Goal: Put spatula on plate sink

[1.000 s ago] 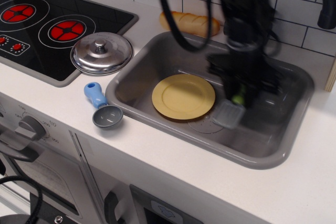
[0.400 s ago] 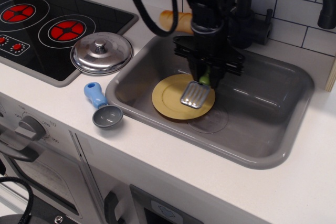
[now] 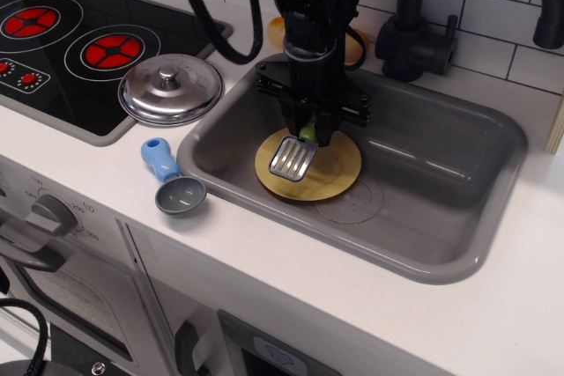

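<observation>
My gripper is shut on the lime-green handle of the spatula. It hangs over the left part of the mustard-yellow plate, which lies in the grey sink. The spatula's slotted grey blade points down and forward, just above or touching the plate; I cannot tell which. The arm hides the back of the plate.
A steel pot lid rests on the counter left of the sink. A blue-handled grey scoop lies in front of it. A black stove is at the far left, a bread roll behind the arm, a black faucet at the back.
The gripper has carried the spatula left from the sink's right side to over the plate, and further left over the last half second.
</observation>
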### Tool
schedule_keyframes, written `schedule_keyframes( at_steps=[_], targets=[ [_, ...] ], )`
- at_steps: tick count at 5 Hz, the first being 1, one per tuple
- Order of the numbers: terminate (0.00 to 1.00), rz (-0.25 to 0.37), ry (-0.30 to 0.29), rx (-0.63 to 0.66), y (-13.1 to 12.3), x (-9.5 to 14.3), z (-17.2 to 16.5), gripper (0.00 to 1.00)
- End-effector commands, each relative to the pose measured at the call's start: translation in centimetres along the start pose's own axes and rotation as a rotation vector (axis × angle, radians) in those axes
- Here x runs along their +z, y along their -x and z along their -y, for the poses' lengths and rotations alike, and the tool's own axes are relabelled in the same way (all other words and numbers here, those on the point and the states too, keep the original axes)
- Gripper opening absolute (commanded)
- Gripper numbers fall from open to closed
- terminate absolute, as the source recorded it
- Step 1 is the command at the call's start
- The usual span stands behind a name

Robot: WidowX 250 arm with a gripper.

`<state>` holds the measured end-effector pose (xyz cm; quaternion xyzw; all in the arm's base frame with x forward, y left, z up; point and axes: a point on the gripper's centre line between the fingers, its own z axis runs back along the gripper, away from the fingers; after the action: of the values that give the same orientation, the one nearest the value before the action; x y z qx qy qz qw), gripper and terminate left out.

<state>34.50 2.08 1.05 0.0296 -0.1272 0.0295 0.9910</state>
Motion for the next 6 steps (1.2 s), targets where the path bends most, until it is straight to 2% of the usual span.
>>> schedule_keyframes(
  at_steps=[1, 2, 3, 4, 5, 6],
  targets=[
    [0.00, 0.044, -0.055, 0.035, -0.6, 0.1, -0.4, 0.00],
    [0.00, -0.016, -0.040, 0.090, -1.0, 0.8, -0.3, 1.00],
    [0.00, 0.036, -0.101, 0.163, -1.7, 2.8, -0.2, 1.00],
    [0.00, 0.056, -0.075, 0.209, -2.3, 5.6, 0.2, 1.00],
    [0.00, 0.079, -0.057, 0.203, -2.3, 8.7, 1.1, 1.00],
    [0.00, 0.079, -0.057, 0.203, -2.3, 8.7, 1.1, 1.00]
  ],
)
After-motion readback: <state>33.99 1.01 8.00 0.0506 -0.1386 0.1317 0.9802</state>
